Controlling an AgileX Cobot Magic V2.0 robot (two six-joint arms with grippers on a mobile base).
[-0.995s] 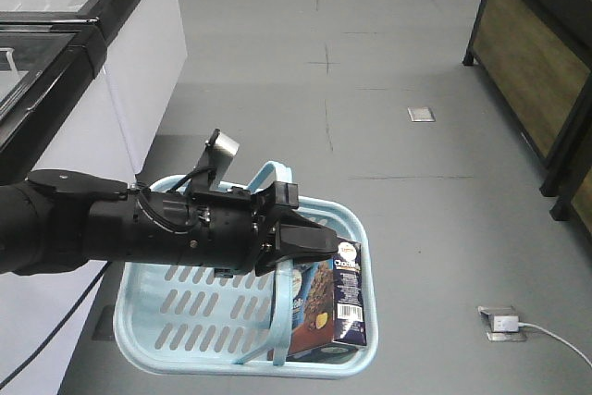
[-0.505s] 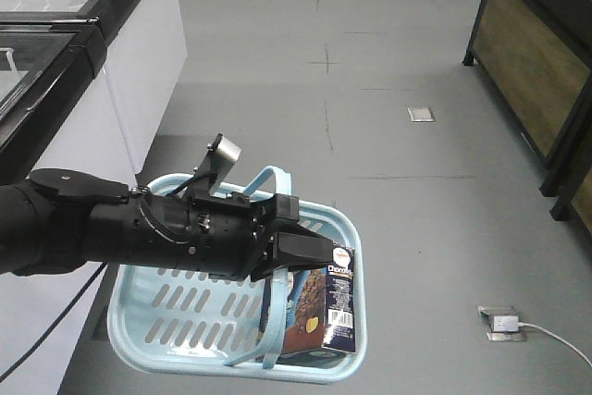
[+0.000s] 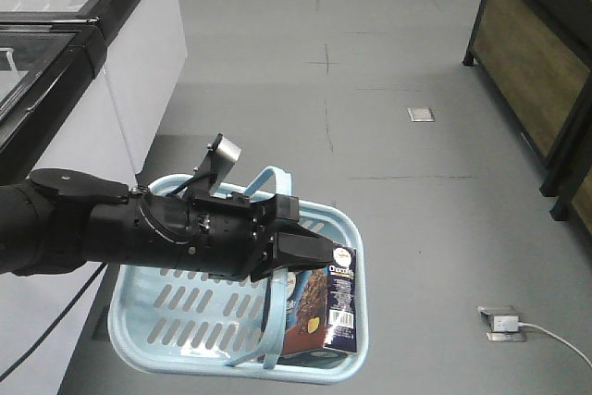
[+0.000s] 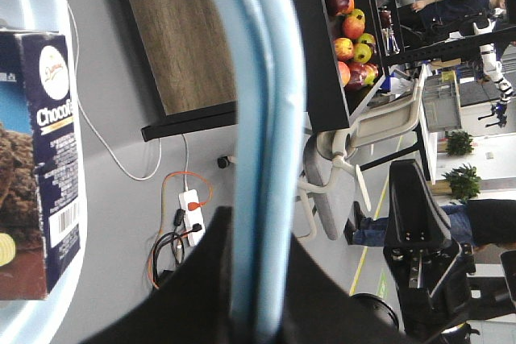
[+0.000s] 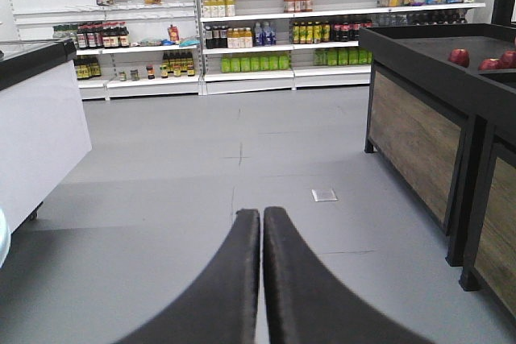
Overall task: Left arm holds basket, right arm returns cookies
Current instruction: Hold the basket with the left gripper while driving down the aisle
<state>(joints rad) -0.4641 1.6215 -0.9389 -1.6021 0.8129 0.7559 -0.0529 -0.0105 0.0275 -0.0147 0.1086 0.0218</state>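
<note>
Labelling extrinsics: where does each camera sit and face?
Front-facing: high, looking down at grey floor; black left arm, left claw gripping the light blue slotted plastic basket.
Left wrist: rolled sideways, looking along the basket handle; left claw at bottom.
Right wrist: level, facing store shelves; shut right claw at bottom.
Shared: front and left wrist both show the navy Chocofello cookie box.

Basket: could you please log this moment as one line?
left gripper: shut on basket | cookies: in basket | right gripper: shut, empty
</note>
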